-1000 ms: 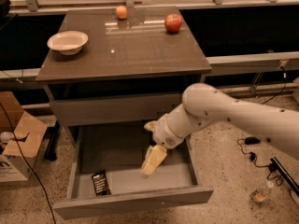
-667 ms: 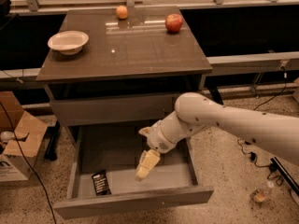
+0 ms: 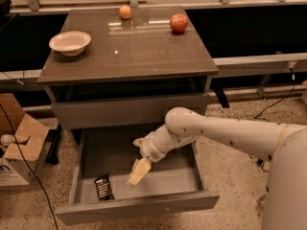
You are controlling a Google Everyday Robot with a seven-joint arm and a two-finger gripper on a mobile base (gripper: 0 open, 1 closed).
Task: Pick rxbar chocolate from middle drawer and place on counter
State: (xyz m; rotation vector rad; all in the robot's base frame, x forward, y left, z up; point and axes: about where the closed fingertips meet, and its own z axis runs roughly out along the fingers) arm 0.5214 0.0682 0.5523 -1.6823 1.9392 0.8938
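Over the open middle drawer (image 3: 144,206), the smooth white arm (image 3: 216,131) bends down and left, with the yellowish gripper (image 3: 138,172) hanging near the grey floor. It's open and empty. Flat black rxbar chocolate (image 3: 104,187) lies front-left inside, near the gripper but apart. Glossy counter (image 3: 129,51) above.

no readable text; rxbar chocolate (image 3: 104,187) lettering illegible
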